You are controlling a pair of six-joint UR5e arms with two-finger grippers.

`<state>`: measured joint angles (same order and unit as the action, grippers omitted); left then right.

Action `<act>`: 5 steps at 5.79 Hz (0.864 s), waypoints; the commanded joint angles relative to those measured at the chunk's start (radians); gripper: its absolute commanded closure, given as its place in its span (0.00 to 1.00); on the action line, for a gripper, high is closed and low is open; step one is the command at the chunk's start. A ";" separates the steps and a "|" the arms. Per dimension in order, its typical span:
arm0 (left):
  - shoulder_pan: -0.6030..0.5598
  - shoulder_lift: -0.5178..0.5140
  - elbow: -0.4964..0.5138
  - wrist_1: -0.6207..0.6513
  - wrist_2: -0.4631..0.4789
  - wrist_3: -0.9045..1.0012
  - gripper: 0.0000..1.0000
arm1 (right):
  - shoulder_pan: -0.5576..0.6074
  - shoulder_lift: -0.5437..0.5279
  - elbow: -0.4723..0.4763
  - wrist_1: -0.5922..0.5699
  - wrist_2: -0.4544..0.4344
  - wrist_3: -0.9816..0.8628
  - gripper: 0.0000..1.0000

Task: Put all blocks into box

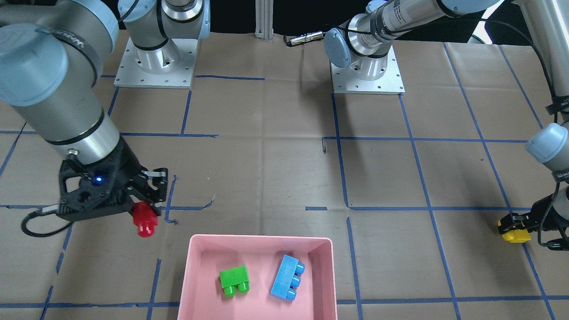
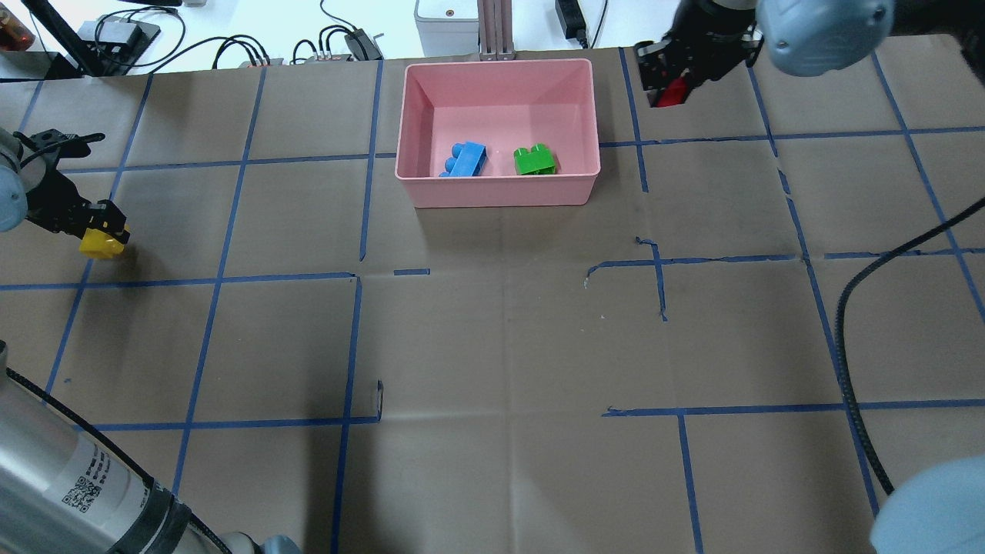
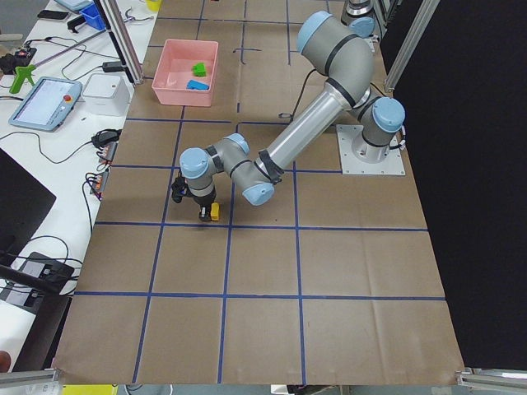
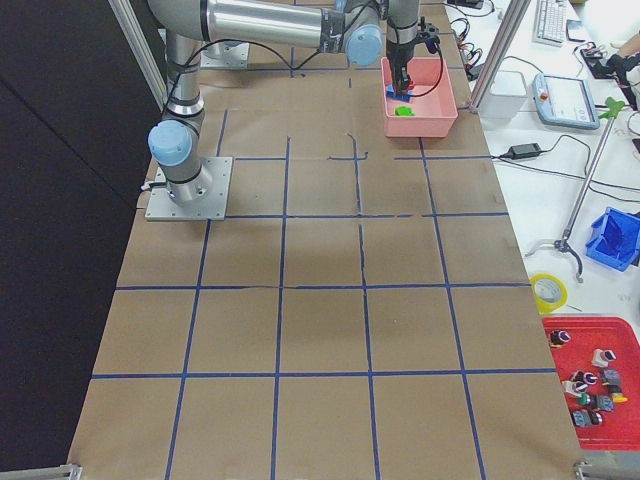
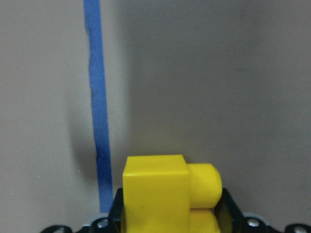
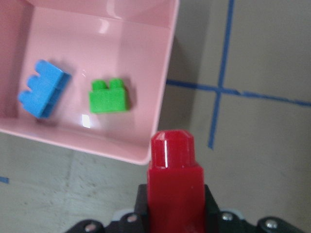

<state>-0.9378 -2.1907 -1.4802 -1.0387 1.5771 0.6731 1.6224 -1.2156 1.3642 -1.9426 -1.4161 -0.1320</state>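
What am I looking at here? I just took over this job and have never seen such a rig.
Two robot arms stand at a paper-covered table marked with blue tape. One camera faces the robot, one looks over its shoulders, two watch from the table's ends, and one sits on each wrist. The pink box holds the green block and the blue block. The right hand, on the left in the facing view, grips the red block just outside the box. The left hand, far off to the side, grips the yellow block.
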 commanded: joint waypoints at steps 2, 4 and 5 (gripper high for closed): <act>-0.085 0.155 0.243 -0.431 0.009 -0.024 0.92 | 0.149 0.284 -0.118 -0.381 0.112 0.107 0.70; -0.186 0.100 0.439 -0.608 -0.005 -0.146 0.95 | 0.148 0.309 -0.132 -0.371 0.114 0.103 0.00; -0.258 0.070 0.483 -0.619 -0.043 -0.253 0.95 | 0.145 0.306 -0.134 -0.371 0.114 0.101 0.00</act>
<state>-1.1302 -2.0918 -1.0524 -1.6296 1.5622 0.5075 1.7688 -0.9102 1.2333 -2.3141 -1.3024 -0.0289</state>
